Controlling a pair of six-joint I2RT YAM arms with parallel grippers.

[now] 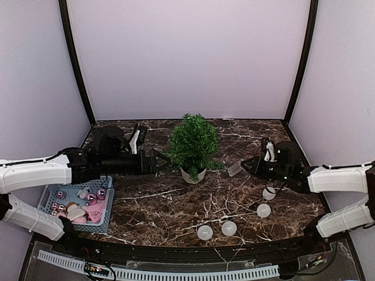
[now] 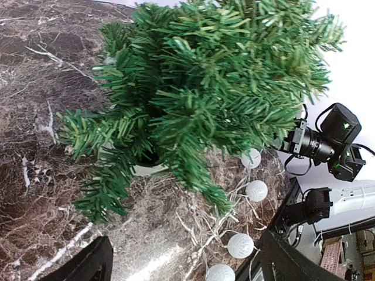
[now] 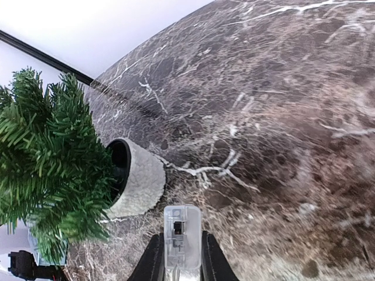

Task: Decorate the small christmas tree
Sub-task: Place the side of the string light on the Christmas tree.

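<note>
**Small tree between 2 end effectors**

On the dark marbled bench [image 1: 176,205], the small christmas tree [image 1: 193,143] stands upright toward 12 o'clock, with bushy dark-green needles and a round white pot [image 1: 193,174]. At its 9 o'clock the left end effector [image 1: 164,159] is released and empty. At its 3 o'clock the right end effector [image 3: 182,249] grasps a clear plastic box [image 3: 182,231].

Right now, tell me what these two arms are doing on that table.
They are decorating the small christmas tree. The left gripper stands open beside its branches, holding nothing. The right gripper is shut on a small clear plastic piece right of the pot. Four white balls lie on the table; pink baubles sit in the blue basket.
</note>
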